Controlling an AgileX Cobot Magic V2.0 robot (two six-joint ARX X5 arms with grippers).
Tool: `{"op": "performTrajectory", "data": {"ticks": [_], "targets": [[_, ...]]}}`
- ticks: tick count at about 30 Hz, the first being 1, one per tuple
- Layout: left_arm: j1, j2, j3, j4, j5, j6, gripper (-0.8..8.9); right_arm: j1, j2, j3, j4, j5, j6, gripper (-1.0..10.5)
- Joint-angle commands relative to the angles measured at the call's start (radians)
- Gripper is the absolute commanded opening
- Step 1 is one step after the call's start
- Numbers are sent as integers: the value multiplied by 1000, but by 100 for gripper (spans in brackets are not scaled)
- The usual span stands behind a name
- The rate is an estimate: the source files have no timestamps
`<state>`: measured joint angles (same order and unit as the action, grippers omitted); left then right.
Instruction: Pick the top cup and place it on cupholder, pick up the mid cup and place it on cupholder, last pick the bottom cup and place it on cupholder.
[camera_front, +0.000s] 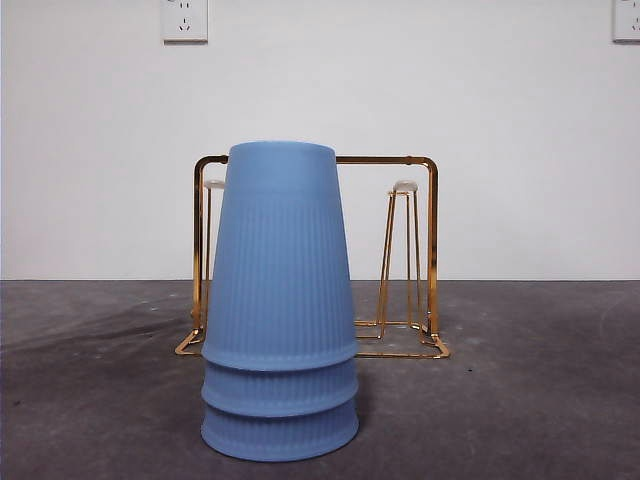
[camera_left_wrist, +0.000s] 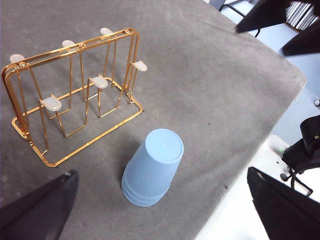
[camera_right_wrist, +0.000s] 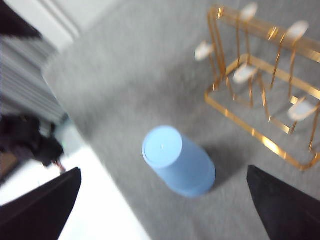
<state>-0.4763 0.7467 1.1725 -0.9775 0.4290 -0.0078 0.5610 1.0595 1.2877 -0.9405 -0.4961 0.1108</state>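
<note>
Three blue cups (camera_front: 280, 310) stand nested upside down on the grey table (camera_front: 520, 400), just in front of the gold cupholder (camera_front: 431, 250). Both the left gripper (camera_left_wrist: 160, 210) and right gripper (camera_right_wrist: 162, 210) hang above, jaws spread wide, holding nothing.

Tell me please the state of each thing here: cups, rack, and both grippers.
Cups: three, nested, upside down, on the table in front of the rack.
Rack: upright, all prongs bare.
Left gripper: open, above the table, holding nothing.
Right gripper: open, above the table, holding nothing.
</note>
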Motion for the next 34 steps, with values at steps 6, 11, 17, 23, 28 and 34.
{"op": "performTrajectory", "data": {"ticks": [6, 11, 17, 23, 28, 34], "targets": [[-6, 0, 16, -27, 6, 27, 592, 161, 330, 245, -160, 184, -18, 548], [-6, -18, 15, -63, 6, 43, 593, 230, 483, 346, -231, 244, -18, 548], [-6, -43, 15, -76, 6, 45, 593, 299, 610, 398, -250, 294, -1, 517], [-6, -48, 15, -77, 6, 45, 593, 354, 694, 414, -257, 370, 40, 476], [-6, -48, 15, -77, 6, 45, 593, 374, 732, 414, -258, 373, 43, 476], [-6, -48, 15, -77, 6, 45, 593, 379, 745, 414, -267, 373, 53, 388]]}}
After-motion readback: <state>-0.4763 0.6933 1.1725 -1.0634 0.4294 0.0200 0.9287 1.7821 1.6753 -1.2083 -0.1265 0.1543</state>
